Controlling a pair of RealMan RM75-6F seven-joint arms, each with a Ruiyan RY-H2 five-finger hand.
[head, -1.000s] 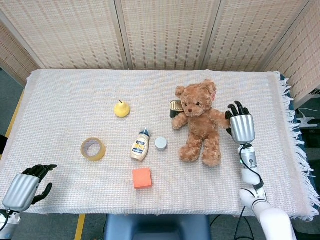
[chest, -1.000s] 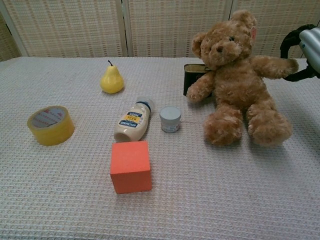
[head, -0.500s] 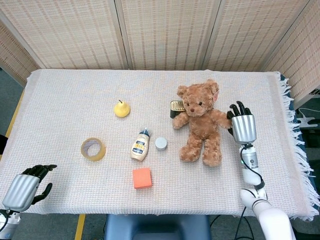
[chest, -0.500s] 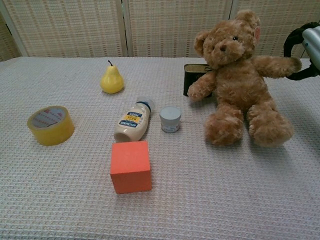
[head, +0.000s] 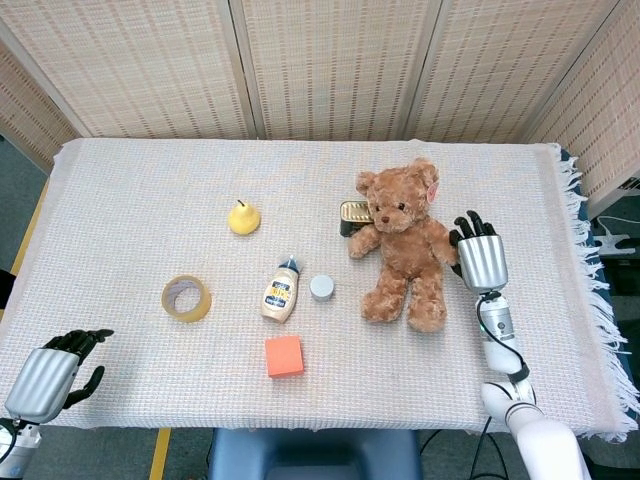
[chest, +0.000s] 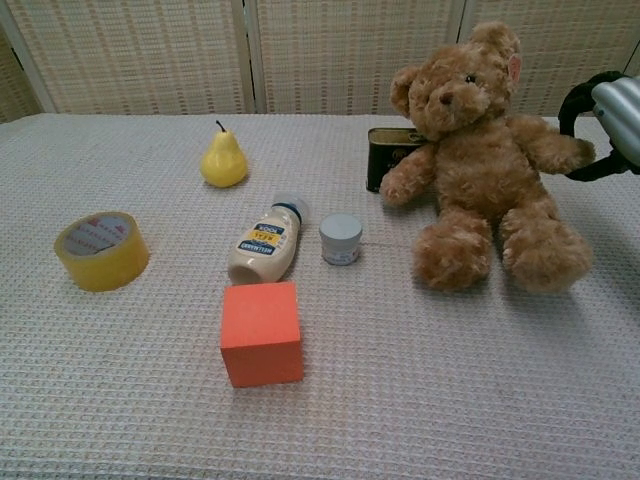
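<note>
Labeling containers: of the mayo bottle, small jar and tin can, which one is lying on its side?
The mayo bottle, flat on the cloth with its cap pointing away. The small jar and tin can both stand upright.

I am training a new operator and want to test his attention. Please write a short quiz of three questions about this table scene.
1. True or false: the teddy bear sits upright against a dark tin.
2. Multiple choice: what lies nearest to the small grey jar? A) the pear B) the sauce bottle C) the tape roll
3. Fill in: the right hand is at the bear's ____, while the left hand stays at the table's near edge.

Key: 1 true. 2 B. 3 arm.
</note>
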